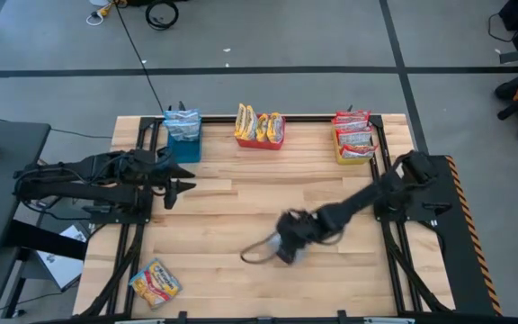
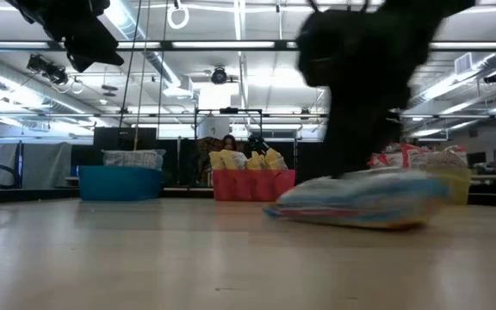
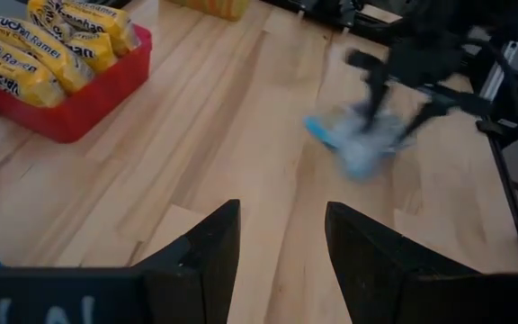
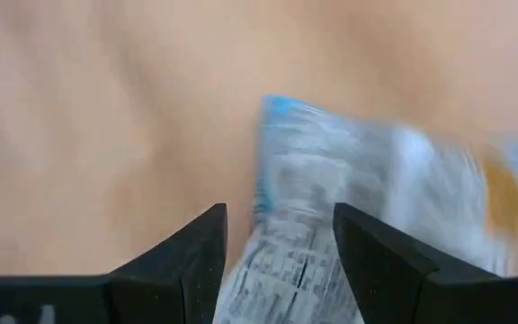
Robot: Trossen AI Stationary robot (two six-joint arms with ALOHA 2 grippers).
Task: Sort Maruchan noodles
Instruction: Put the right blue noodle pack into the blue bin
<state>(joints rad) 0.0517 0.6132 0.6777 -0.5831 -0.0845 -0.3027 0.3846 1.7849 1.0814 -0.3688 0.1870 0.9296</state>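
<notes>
A blue-and-white noodle packet (image 1: 288,250) sits at the table's middle, toward the near edge, with my right gripper (image 1: 286,241) shut on it from above. The right wrist view shows the packet (image 4: 376,180) reaching out past the gripper (image 4: 281,216). A yellow-orange packet (image 1: 155,282) lies flat near the table's near left corner. My left gripper (image 1: 185,184) hangs open over the left side of the table, in front of the blue bin (image 1: 184,137), and touches nothing. The left wrist view shows its spread fingers (image 3: 281,211) and, farther off, the right arm over the packet (image 3: 358,139). My right gripper pinches the blue-and-white packet between its two fingers by the end with small print (image 4: 286,265). The fingers come from above, slanting down. The packet (image 2: 364,200) stretches out flat, low over the table. I cannot tell whether its underside touches the wood.
Three bins stand along the far edge. The blue bin holds blue-and-white packets, the red bin (image 1: 259,133) holds yellow packets and the yellow bin (image 1: 355,144) holds red-and-white packets. Bare wood lies between the bins and my right gripper.
</notes>
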